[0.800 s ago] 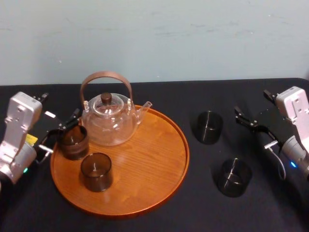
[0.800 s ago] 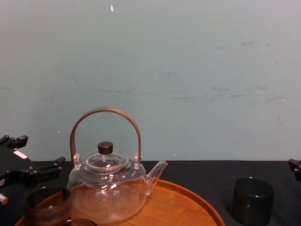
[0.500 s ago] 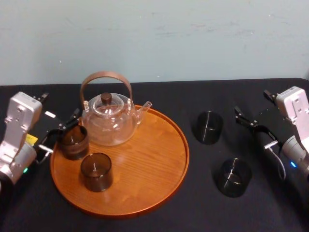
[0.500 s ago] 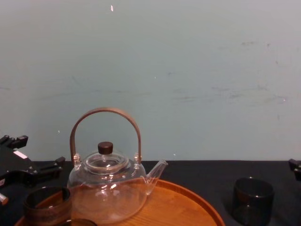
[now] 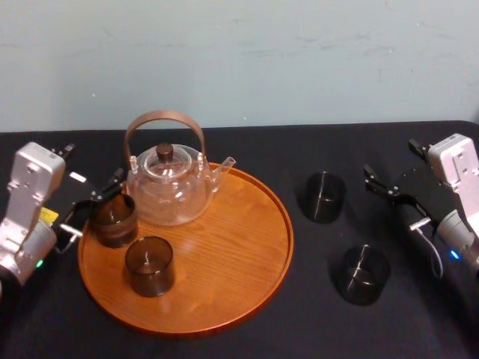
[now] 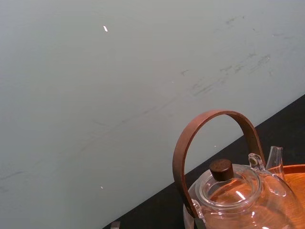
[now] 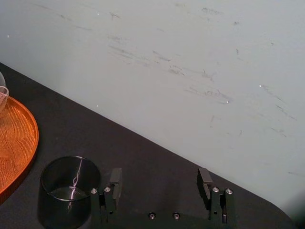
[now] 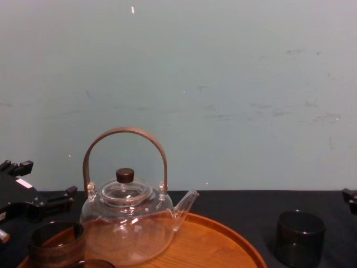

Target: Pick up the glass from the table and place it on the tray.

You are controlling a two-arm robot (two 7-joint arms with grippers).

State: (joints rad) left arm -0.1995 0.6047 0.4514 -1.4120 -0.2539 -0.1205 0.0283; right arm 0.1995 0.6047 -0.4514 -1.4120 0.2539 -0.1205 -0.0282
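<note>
While the left gripper (image 5: pixel 93 203) rests spread open by the cups (image 5: pixel 114 219) on the tray (image 5: pixel 224 224), the right gripper (image 5: pixel 393 168), empty with its jaws wide apart, is the nearer one to the glass (image 5: pixel 322 196), which stands upright on the table (image 5: pixel 299 149) between it and the tray.

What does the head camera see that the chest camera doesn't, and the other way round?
Head camera extras: the near glass on the table and the whole round tray. Chest camera extras: more wall, with a white speck. Both: the teapot, the far table glass, the glass at the tray's left edge, the open left gripper near it, and the open right gripper at the right.
</note>
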